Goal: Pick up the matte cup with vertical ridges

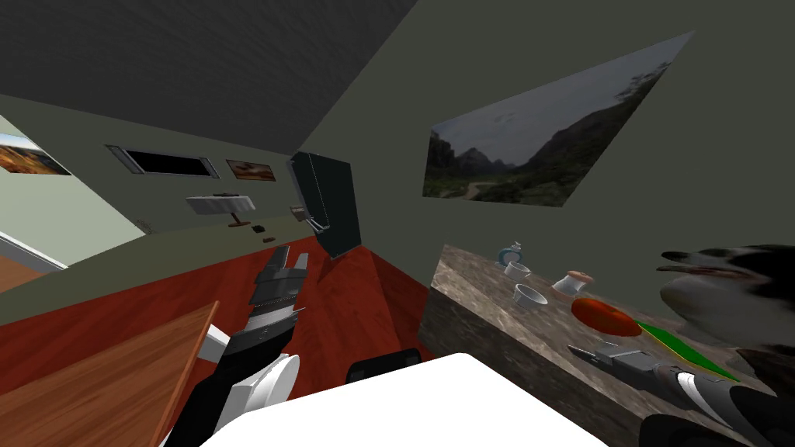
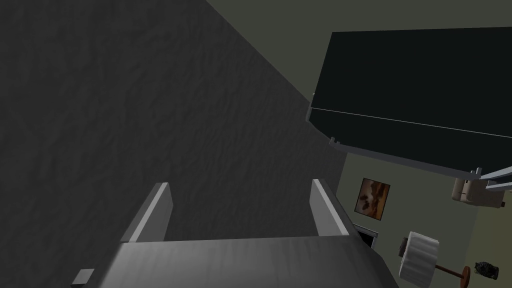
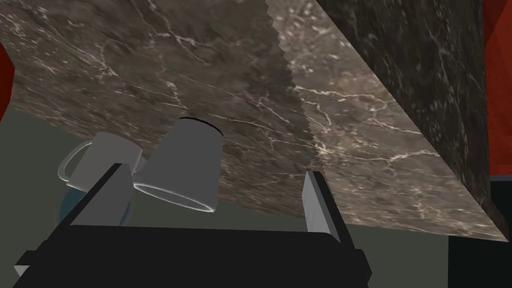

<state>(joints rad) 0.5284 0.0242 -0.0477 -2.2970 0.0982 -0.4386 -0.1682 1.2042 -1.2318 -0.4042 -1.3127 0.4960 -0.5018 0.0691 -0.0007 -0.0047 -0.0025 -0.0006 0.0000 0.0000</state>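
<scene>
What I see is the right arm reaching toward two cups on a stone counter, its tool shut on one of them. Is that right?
Not quite: the right tool is open, not shut on one. The right wrist view shows its fingers standing apart, with the cup and the mug ahead of it on the stone counter. The rest holds.

Head view: high, rolled, roughly level across the room, over bench (image 1: 477, 291) and red floor (image 1: 341, 303). Right wrist view: close over bench, facing cup (image 3: 180, 165). Left wrist view: upward, ceiling (image 2: 125, 100), dark cabinet (image 2: 415, 85). Shared with head: bench, cup; cabinet.
</scene>
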